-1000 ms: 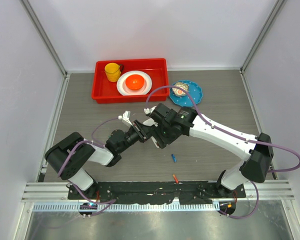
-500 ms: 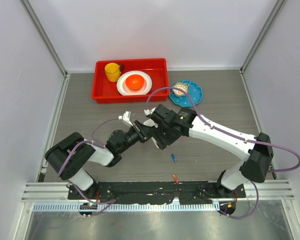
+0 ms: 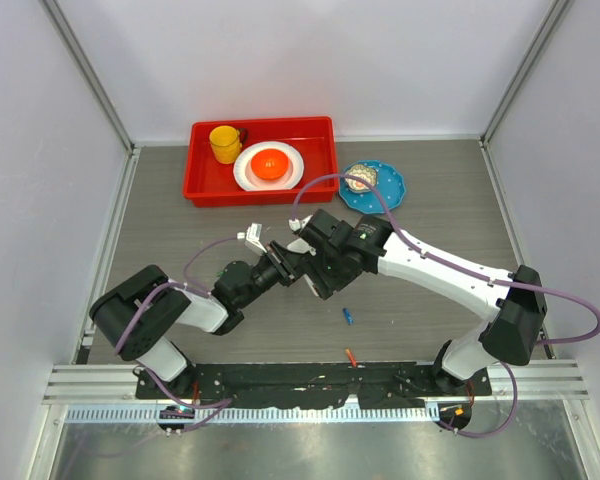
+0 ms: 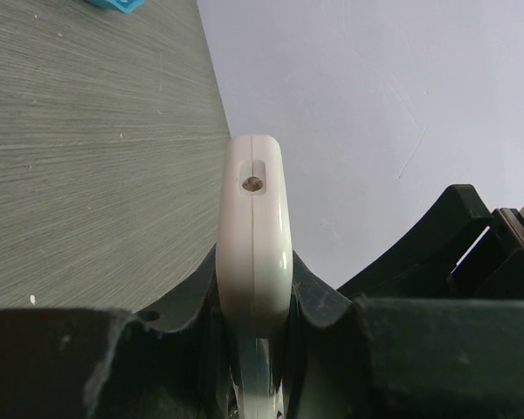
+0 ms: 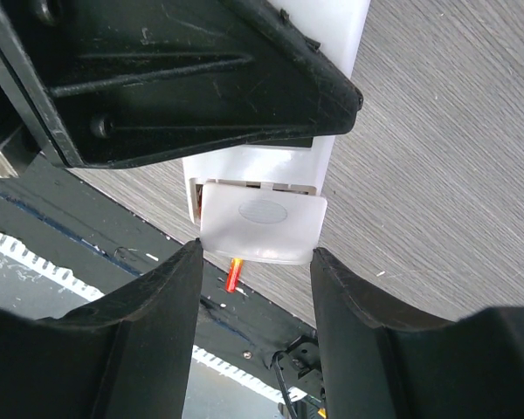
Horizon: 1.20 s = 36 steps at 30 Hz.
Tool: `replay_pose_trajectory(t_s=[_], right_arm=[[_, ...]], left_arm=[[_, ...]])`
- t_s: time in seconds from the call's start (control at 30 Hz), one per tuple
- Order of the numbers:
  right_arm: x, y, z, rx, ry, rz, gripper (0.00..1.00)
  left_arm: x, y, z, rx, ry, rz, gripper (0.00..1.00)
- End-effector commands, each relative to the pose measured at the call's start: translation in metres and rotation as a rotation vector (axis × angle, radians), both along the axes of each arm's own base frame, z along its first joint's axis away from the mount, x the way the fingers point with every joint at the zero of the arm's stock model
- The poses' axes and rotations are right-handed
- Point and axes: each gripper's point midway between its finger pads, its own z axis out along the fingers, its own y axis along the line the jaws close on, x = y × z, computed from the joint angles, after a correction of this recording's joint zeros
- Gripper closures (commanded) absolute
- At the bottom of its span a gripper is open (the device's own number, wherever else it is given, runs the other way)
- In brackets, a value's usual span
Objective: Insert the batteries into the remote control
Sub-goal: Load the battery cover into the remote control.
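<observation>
My left gripper (image 4: 255, 262) is shut on the remote control (image 4: 254, 227), a white handset that shows edge-on in the left wrist view and is held above the table. In the right wrist view the remote's white body (image 5: 253, 170) sticks out below the left gripper's black finger (image 5: 201, 78). Its small white battery cover (image 5: 262, 229) sits at the end of that body. My right gripper (image 5: 255, 253) has both fingertips against the cover's side edges. Two batteries lie loose on the table: a blue one (image 3: 348, 316) and an orange one (image 3: 351, 355), which also shows as the orange battery (image 5: 234, 273).
A red tray (image 3: 202, 190) at the back holds a yellow cup (image 3: 224, 143) and a white plate with an orange bowl (image 3: 270, 163). A blue plate (image 3: 390, 190) with a small item stands to its right. The black base rail (image 3: 310, 380) runs along the near edge.
</observation>
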Motion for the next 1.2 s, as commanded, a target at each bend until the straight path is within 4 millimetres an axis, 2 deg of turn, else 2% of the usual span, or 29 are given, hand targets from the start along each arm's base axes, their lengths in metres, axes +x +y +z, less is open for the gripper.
replay_pose_trajectory(t_s=[0.0,0.4,0.8,1.17], right_arm=[[0.016,0.016,0.013,0.070,-0.078,-0.023,0.99],[0.019,0.015,0.012,0.067,-0.078,-0.034,0.99],[0.011,0.005,0.025,0.075,-0.070,-0.040,0.99],[0.007,0.005,0.034,0.098,-0.072,-0.032,0.99]], left_arm=[[-0.019,-0.004,0.087,-0.221,-0.242,-0.051,1.00],[-0.027,-0.011,0.089,-0.220,-0.258,-0.072,1.00],[-0.017,-0.001,0.080,-0.193,-0.249,0.012,1.00],[-0.015,-0.005,0.076,-0.186,-0.240,0.006,1.00]])
